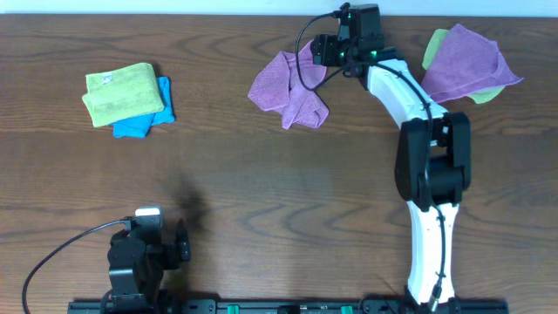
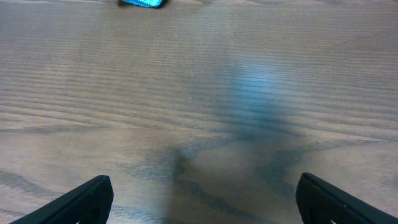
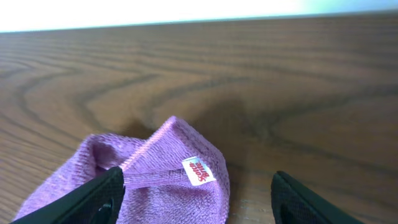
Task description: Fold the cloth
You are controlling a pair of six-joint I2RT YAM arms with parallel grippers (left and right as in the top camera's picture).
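The cloth [image 1: 290,90] is a pinkish-purple towel lying crumpled at the back middle of the table. My right gripper [image 1: 316,54] is low over its far right corner. In the right wrist view that corner of the cloth [image 3: 155,186], with its small white tag [image 3: 199,170], lies between the two black fingers [image 3: 99,200], which stand apart and do not pinch it; the right gripper [image 3: 198,177] is open. My left gripper [image 1: 166,237] rests at the near left, far from the cloth. The left gripper [image 2: 203,180] is open over bare wood.
A folded yellow-green towel [image 1: 122,91] lies on a blue one [image 1: 139,124] at the far left; the blue towel's edge [image 2: 142,2] shows in the left wrist view. A duller violet towel [image 1: 466,63] over a yellow-green one [image 1: 435,48] lies at the back right, near the table's far edge.
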